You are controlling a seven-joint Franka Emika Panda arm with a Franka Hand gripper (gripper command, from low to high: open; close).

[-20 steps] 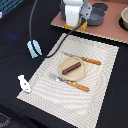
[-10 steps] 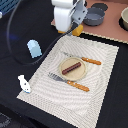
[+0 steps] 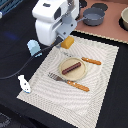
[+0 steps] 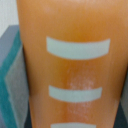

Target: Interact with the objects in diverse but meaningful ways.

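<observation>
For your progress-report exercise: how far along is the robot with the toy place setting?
Still under way: sausage lies on the plate. In hand: arm is at the bread block, which fills the wrist view; grip unclear. Left: white figure is partly on the mat's edge, blue shaker stands off the mat.

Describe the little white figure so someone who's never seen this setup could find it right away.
Start at the striped placemat with the round plate in its middle. Go to the mat's corner nearest the exterior view's lower left; the small white figure stands there, alone, the only all-white item, unlike the pale blue shaker farther up.
</observation>
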